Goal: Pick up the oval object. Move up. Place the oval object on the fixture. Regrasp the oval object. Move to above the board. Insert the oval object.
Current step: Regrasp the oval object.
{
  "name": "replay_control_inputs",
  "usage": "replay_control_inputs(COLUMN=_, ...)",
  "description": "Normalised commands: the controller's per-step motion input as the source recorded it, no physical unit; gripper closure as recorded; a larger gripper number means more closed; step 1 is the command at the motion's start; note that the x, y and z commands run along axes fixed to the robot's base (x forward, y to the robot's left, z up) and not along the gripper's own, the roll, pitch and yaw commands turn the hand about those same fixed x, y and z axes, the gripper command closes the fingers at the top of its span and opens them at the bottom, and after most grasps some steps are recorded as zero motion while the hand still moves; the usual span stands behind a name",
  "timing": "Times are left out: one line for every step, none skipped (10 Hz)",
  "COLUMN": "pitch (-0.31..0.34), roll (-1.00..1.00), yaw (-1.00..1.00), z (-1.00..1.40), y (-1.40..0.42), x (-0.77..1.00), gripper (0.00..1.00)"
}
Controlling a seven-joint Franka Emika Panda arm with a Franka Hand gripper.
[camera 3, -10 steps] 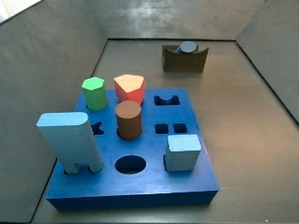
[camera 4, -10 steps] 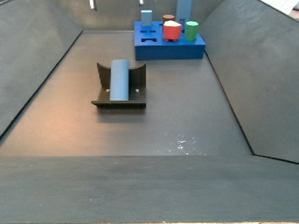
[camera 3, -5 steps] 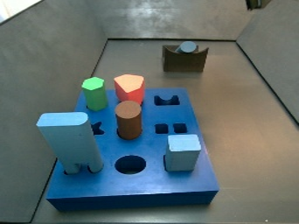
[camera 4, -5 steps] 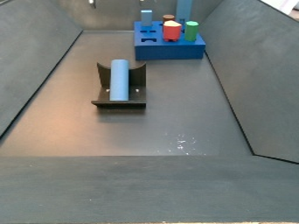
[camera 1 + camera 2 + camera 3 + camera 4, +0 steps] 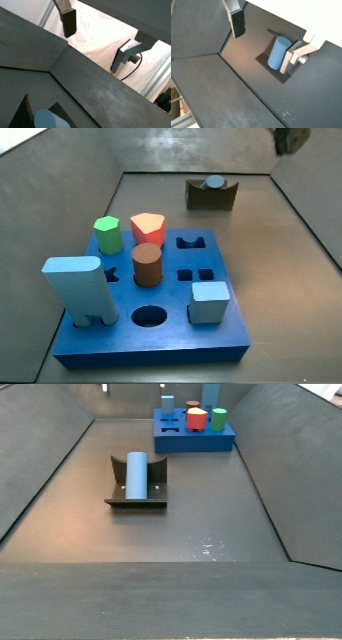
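Note:
The oval object (image 5: 135,474) is a light blue rounded bar lying in the fixture (image 5: 134,500) on the floor. In a side view its end (image 5: 214,182) shows above the fixture (image 5: 211,197) at the far end. My gripper (image 5: 264,42) is open and empty, high above the floor, with the oval object (image 5: 278,51) below and close to one finger (image 5: 290,62). It shows at the upper edge of a side view (image 5: 289,138). In a wrist view the gripper (image 5: 97,40) is open over the wall edge, with the oval object (image 5: 50,120) at the frame's edge.
The blue board (image 5: 160,333) holds a green piece (image 5: 107,233), a red piece (image 5: 148,229), a brown cylinder (image 5: 146,264), a tall light blue block (image 5: 78,288) and a small cube (image 5: 209,302). A round hole (image 5: 150,315) is open. Grey walls enclose the floor.
The gripper now shows more in the upper right corner of a side view. The oval object and the board pieces have not moved.

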Motion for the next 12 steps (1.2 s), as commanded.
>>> replay_control_inputs(pitch=-0.023, roll=0.17, yaw=0.13, z=-1.00, y=0.07, x=0.04, gripper=0.00)
replay_control_inputs(pitch=-0.062, roll=0.10, yaw=0.10, z=-1.00, y=0.06, x=0.05, gripper=0.00)
replay_control_inputs(pitch=-0.077, roll=0.08, yaw=0.09, z=-1.00, y=0.06, x=0.06, gripper=0.00)
replay_control_inputs(pitch=-0.099, roll=0.06, yaw=0.06, z=-1.00, y=0.06, x=0.07, gripper=0.00)
replay_control_inputs(pitch=-0.101, roll=0.06, yaw=0.03, z=-1.00, y=0.05, x=0.08, gripper=0.00)
replay_control_inputs(pitch=-0.093, roll=0.07, yaw=0.01, z=-1.00, y=0.05, x=0.09, gripper=0.00)
replay_control_inputs(pitch=-0.081, roll=0.07, yaw=-0.01, z=-1.00, y=0.04, x=0.10, gripper=0.00)
replay_control_inputs(pitch=-0.065, roll=0.07, yaw=-0.02, z=-1.00, y=0.04, x=0.11, gripper=0.00)
replay_control_inputs(pitch=-0.038, roll=0.07, yaw=-0.03, z=-0.84, y=0.03, x=0.11, gripper=0.00)
replay_control_inputs(pitch=-0.022, roll=0.07, yaw=-0.03, z=-0.69, y=0.02, x=0.10, gripper=0.00)
replay_control_inputs(pitch=-0.016, roll=0.06, yaw=-0.02, z=-0.50, y=0.01, x=0.08, gripper=0.00)
replay_control_inputs(pitch=-0.013, roll=0.06, yaw=-0.01, z=-0.36, y=0.01, x=0.07, gripper=0.00)
